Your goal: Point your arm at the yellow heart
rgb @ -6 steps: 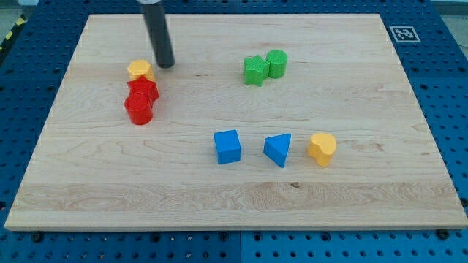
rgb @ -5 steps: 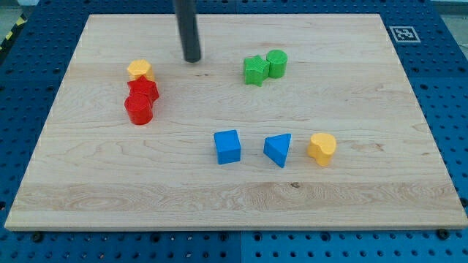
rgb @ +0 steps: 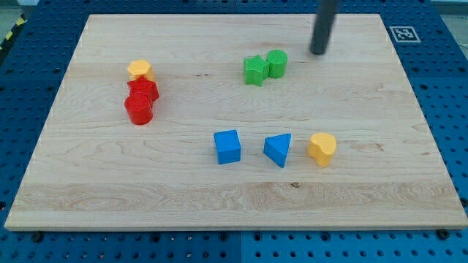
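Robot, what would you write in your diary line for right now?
my tip: view's top right, beside green blocks | yellow heart: lower right, untouched, far from tip | status: not yet pointing

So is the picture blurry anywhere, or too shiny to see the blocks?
In the camera view the light is soft and even: no glare on the wooden board, and each block casts only a faint shadow. The yellow heart and the blue cube look sharp. Only my tip, near the view's top right of the green blocks, is a little smeared.
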Action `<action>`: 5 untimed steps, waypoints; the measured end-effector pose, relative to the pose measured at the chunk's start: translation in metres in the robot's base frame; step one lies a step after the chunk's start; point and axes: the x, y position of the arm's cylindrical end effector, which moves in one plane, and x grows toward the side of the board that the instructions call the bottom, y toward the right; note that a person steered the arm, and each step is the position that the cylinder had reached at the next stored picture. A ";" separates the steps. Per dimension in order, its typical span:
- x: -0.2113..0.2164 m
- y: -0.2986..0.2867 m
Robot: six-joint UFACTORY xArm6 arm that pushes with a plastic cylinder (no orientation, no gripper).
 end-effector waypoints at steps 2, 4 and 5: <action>0.178 0.041; 0.274 -0.020; 0.275 -0.042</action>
